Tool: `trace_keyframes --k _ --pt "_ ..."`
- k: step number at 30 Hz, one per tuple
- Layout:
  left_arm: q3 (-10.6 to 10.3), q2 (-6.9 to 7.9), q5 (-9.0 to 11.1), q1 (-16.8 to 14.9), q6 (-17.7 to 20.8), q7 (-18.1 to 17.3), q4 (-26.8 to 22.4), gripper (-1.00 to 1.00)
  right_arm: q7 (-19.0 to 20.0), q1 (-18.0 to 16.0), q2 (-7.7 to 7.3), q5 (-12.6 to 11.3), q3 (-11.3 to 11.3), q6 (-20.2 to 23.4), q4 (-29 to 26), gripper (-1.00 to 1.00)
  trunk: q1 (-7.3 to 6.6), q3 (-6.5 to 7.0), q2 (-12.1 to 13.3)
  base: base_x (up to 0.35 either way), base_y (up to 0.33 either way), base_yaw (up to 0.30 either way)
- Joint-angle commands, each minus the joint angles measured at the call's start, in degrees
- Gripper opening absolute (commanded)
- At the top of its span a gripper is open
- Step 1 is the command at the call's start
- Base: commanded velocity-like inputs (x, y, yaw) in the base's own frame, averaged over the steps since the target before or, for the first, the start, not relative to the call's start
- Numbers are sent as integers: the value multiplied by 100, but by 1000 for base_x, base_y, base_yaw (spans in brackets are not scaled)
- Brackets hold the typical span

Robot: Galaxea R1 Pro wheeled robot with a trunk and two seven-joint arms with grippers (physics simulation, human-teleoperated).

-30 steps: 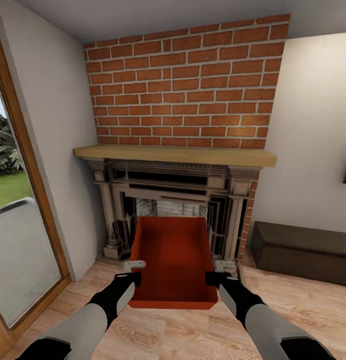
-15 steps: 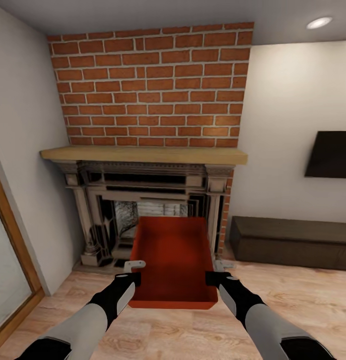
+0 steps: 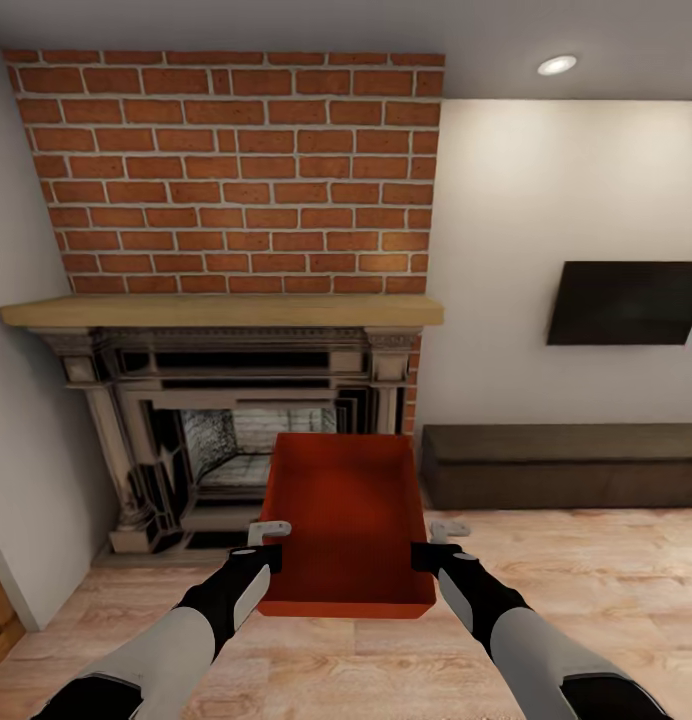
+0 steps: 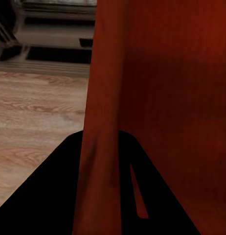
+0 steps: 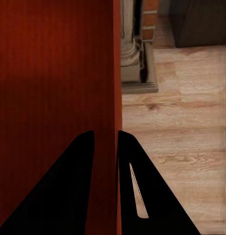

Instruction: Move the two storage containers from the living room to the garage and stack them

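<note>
I hold one red-orange storage container [image 3: 346, 520] in the air in front of me, over the light wood planks of the living room. My left gripper [image 3: 269, 545] is shut on its left wall [image 4: 101, 122], one finger on each side. On the opposite wall [image 5: 114, 78] my right gripper [image 3: 433, 545] is shut the same way. The container is open-topped and looks empty. It hangs level at about the height of the fireplace opening.
A red brick fireplace [image 3: 236, 180] with a wooden mantel [image 3: 221, 311] stands ahead to the left. A low dark bench [image 3: 566, 465] runs along the right wall under a wall-mounted dark screen [image 3: 626, 303]. Wood floor [image 3: 606, 580] spreads to the right.
The whole view has swung to the right: the glass door at the left has left the picture, and the screen has come more fully into view. The container stays fixed between both grippers.
</note>
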Motion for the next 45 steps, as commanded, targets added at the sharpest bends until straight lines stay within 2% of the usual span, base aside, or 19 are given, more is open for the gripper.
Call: trace_keyframes --k 1,45 --pt "3 8 69 1 32 50 -12 -100 1 -2 -1 -4 -78 29 -20 -100 2 -2 -5 0 0 -288" --pt "-22 8 61 1 31 50 -12 -100 0 -2 -2 -4 -78 29 -20 -100 2 -2 -5 0 0 -288"
